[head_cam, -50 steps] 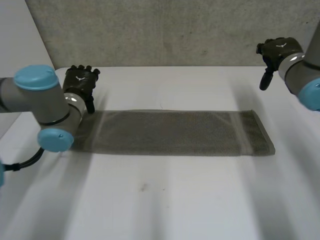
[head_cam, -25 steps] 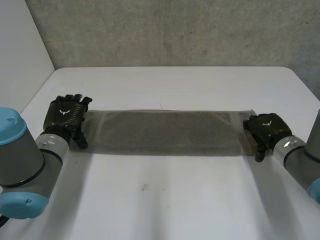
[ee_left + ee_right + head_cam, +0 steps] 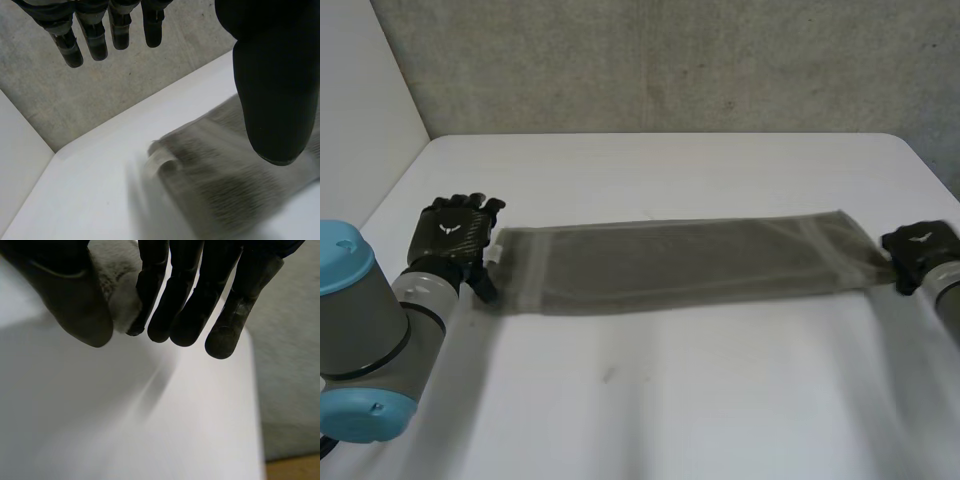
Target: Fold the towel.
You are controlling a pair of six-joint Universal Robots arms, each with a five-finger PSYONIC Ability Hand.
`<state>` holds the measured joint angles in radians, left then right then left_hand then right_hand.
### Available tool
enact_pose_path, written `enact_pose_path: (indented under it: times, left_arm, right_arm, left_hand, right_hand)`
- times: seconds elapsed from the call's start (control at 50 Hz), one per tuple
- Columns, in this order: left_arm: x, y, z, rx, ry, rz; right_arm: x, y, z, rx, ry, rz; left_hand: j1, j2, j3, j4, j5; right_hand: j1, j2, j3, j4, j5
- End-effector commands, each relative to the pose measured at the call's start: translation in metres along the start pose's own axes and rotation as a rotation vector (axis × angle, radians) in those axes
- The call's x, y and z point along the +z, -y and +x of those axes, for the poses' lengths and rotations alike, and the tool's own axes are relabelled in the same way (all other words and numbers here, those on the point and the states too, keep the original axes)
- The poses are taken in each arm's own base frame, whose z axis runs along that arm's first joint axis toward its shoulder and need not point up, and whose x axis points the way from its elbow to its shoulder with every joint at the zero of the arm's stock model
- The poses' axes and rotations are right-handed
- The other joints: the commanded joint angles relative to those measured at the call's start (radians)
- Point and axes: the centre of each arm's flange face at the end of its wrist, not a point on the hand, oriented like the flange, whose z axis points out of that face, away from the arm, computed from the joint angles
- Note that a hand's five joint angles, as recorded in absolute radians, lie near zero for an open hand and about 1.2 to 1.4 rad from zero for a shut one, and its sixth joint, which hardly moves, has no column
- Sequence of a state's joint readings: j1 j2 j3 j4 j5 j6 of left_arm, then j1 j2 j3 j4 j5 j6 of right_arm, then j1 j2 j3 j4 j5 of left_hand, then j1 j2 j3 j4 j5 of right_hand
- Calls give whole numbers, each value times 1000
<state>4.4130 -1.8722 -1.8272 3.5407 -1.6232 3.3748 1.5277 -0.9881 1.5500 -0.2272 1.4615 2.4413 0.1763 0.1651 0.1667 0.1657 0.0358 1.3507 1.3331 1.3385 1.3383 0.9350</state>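
Likely lab test bench — plain white table (image 3: 670,400), bare grey concrete wall (image 3: 670,60) behind.

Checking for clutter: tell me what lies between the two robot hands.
Head view: just the towel, stretched from left robot hand to right robot hand.

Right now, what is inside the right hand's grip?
A pale end of the towel, pinched between the thumb and fingers of the right hand. How far the cloth runs back toward the palm is covered by the fingers.
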Motion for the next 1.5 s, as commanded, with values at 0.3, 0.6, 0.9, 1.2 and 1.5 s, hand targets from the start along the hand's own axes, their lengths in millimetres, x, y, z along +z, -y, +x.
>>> enact_pose_path:
  times: [0.3, 0.6, 0.9, 1.2, 1.5]
  left_arm:
    - [-2, 4, -4, -2, 10, 11]
    - [-3, 2, -3, -3, 9, 6]
    - [-5, 4, -4, -27, 10, 11]
    - [-5, 3, -4, -28, 10, 9]
    - [-5, 3, -4, -28, 11, 9]
  right_arm:
    - [8, -11, 39, 11, -65, -44]
    - [-27, 44, 43, 383, 132, 201]
    - [-32, 55, 40, 499, 232, 256]
    - [-12, 26, 21, 297, 228, 182]
    - [2, 2, 6, 174, 229, 125]
  left_hand:
    - [-2, 9, 8, 9, -36]
    - [-2, 9, 8, 9, -36]
    - [-2, 9, 8, 9, -36]
    - [-2, 9, 8, 9, -36]
    - [-2, 9, 8, 9, -36]
  right_hand:
    - [46, 63, 58, 58, 287]
    - [-805, -787, -793, -792, -564]
    - [-799, -781, -787, -786, -558]
    - [-758, -740, -746, -745, -517]
    - [-658, -640, -646, -646, -417]
